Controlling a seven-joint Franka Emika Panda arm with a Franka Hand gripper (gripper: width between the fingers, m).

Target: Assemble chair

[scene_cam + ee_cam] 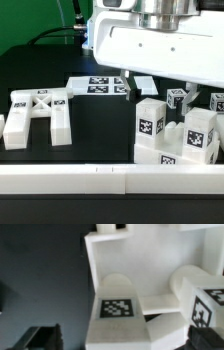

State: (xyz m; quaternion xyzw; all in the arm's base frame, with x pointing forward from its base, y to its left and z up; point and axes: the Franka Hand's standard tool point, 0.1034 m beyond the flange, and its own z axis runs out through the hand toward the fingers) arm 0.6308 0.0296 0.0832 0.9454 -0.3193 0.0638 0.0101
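Under the fingers (38, 336): tagged leg (120, 308) on seat (115, 258).
Spread: cannot tell; one finger visible.
Advice: lift straight, no nudging.

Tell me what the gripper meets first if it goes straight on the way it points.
Most likely the tagged chair part, centred right ahead of the open gripper in the wrist view; how close it is, I cannot tell.

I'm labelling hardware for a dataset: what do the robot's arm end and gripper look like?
The gripper has a broad, boxy white housing with rounded corners, below a silvery cylindrical wrist flange. Its fingers are grey and flat-sided. No markings show on the housing.
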